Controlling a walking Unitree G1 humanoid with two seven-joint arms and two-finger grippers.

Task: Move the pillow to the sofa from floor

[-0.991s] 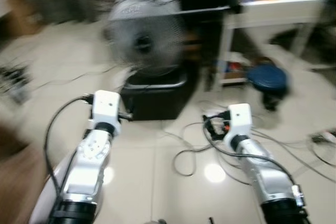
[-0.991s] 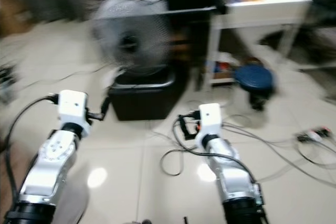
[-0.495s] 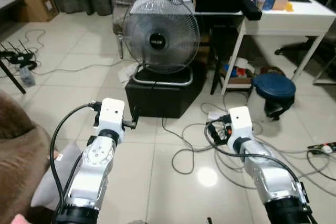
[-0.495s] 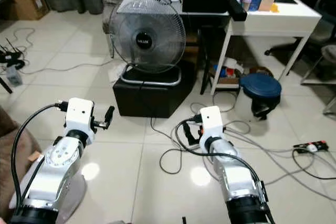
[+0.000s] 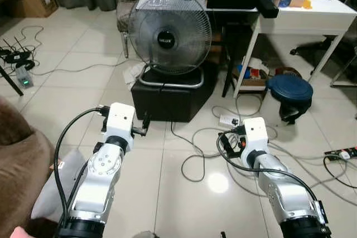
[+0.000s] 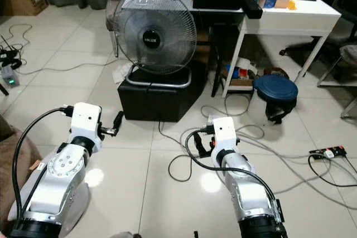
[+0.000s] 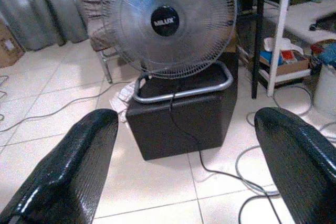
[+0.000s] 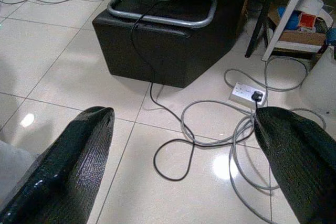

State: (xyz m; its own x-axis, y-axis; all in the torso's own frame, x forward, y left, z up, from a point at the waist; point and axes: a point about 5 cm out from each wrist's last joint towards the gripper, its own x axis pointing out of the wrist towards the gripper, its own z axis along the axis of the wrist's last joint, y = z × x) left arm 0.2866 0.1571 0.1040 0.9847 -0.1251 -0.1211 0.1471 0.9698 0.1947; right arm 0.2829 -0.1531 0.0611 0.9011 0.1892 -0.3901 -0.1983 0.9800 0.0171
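Note:
A pale grey pillow (image 5: 50, 196) lies on the tiled floor at my lower left, partly hidden under my left arm. It rests against the brown sofa (image 5: 17, 154) at the left edge. My left gripper (image 7: 184, 166) is held out in front of me, open and holding nothing, above the floor and ahead of the pillow. My right gripper (image 8: 181, 166) is held out beside it, also open, over tangled cables. A grey patch, likely the pillow (image 8: 8, 169), shows at a corner of the right wrist view.
Straight ahead a standing fan (image 5: 169, 32) sits on a black box (image 5: 170, 101). A white desk (image 5: 304, 18) and a blue stool (image 5: 290, 90) stand at the right. Cables (image 5: 195, 165) and a power strip (image 5: 340, 153) litter the floor.
The view was blurred a second ago and is now steady; the camera turned and more of the sofa came into view at the left. Both arms have moved a little.

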